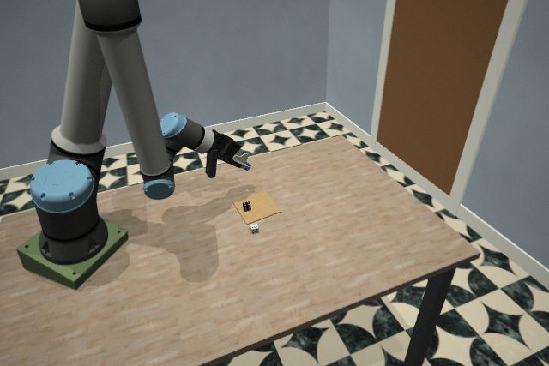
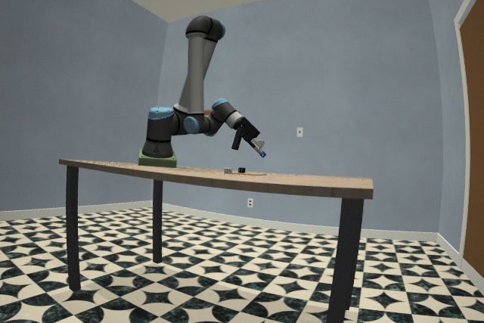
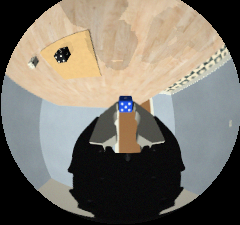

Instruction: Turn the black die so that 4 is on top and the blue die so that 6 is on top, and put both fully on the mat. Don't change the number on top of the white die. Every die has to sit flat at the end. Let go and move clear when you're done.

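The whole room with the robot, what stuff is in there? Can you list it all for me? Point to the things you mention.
Blue die (image 3: 125, 105): one, blue, held up in the gripper
Black die (image 1: 246, 206) (image 2: 241, 169) (image 3: 62, 54): one, black, on the mat
White die (image 1: 254, 228) (image 2: 228, 171) (image 3: 33, 62): one, white, on the table beside the mat
Mat (image 1: 264, 207) (image 2: 254, 173) (image 3: 82, 65): one, tan, on the table
Table (image 1: 336, 229) (image 2: 312, 184) (image 3: 30, 30): one, wood-brown, under the mat
Door (image 1: 443, 65) (image 2: 475, 135): one, brown, in the wall
Wall plates: two, white, on the wall
Floor tiles: many, cream and dark green
Walls: several, blue, around the room
Base plate (image 1: 118, 231) (image 2: 157, 162): one, green, under the arm
Arm: one, grey, black and light blue, on the base plate
Gripper (image 1: 245, 163) (image 2: 262, 151) (image 3: 125, 102): one, black and grey, arm's end
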Controlling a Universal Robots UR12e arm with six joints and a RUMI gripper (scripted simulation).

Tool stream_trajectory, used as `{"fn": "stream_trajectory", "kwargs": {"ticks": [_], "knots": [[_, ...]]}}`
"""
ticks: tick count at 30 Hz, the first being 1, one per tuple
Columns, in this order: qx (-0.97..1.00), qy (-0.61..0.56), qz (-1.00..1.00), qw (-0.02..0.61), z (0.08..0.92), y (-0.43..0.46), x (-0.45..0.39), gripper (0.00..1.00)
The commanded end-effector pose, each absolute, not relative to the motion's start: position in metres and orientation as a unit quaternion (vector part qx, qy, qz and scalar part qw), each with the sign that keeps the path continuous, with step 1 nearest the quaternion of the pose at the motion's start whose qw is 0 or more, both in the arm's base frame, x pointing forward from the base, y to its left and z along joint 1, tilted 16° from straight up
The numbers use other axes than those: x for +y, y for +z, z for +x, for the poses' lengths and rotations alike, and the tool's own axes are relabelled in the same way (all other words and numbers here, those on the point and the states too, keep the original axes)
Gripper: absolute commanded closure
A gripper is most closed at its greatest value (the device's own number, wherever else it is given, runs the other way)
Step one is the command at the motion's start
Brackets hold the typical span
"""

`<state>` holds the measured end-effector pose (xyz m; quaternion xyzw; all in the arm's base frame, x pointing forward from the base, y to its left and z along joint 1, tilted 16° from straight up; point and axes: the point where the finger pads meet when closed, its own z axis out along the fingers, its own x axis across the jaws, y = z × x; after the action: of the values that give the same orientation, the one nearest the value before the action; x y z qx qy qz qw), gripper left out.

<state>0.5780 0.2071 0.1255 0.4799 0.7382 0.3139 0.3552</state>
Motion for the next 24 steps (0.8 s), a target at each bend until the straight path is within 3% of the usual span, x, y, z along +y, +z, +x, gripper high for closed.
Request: {"fn": "stream_trajectory", "kwargs": {"ticks": [1, 24], "knots": [[0.729, 0.333, 0.471, 0.368, 0.5798, 0.1246, 0.2072, 0.94], [0.714, 0.366, 0.453, 0.390, 0.5779, 0.1255, 0.2073, 0.94]]}}
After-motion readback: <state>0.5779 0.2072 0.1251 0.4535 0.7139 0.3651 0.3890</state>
